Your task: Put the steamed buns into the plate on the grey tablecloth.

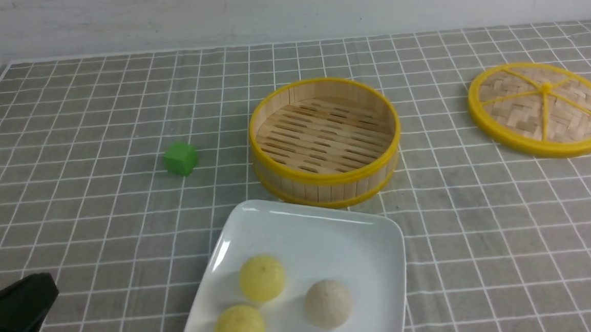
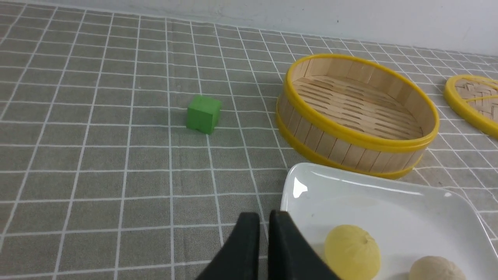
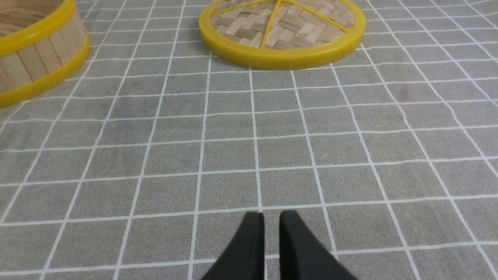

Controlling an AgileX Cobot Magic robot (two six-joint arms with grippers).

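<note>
Steamed buns (image 1: 278,303): all three rest in the plate (image 1: 330,225), beside left gripper (image 2: 263,233).
Handling: likely soft, light; grasp gently across the middle.
Grippers: left, right gripper (image 3: 271,229) nearly together, empty.

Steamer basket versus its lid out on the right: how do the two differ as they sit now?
The steamer basket stands tall with slatted walls and floor; the lid lies flat, woven, with yellow spokes. The basket sits just behind the plate; the lid lies apart, far right. Both are round, bamboo, yellow-rimmed, with nothing in or on them.
</note>
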